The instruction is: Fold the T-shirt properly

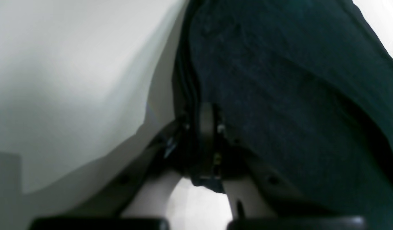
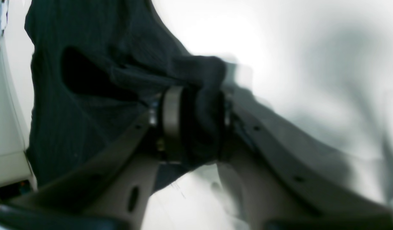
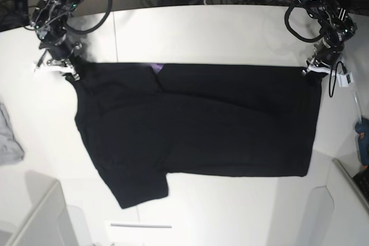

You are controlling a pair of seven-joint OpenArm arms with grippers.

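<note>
Now: shirt lies spread on the table, filling mid-frame in the base view. Left pincer is clamped on the shirt's hem corner at upper right; right pincer is clamped on a thick bunch of cloth at upper left. Risk: the right grip holds a wad, not a clean edge, so a lift may drag the layers crooked. Uneven pull between arms could slip either corner.

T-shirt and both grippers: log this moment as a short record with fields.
garment: black T-shirt, spread across the white table
print: purple patch showing at the far edge
left gripper: shut on the T-shirt's far corner
right gripper: shut on a bunch of T-shirt cloth
bystander: grey cloth at the table's edge
</note>
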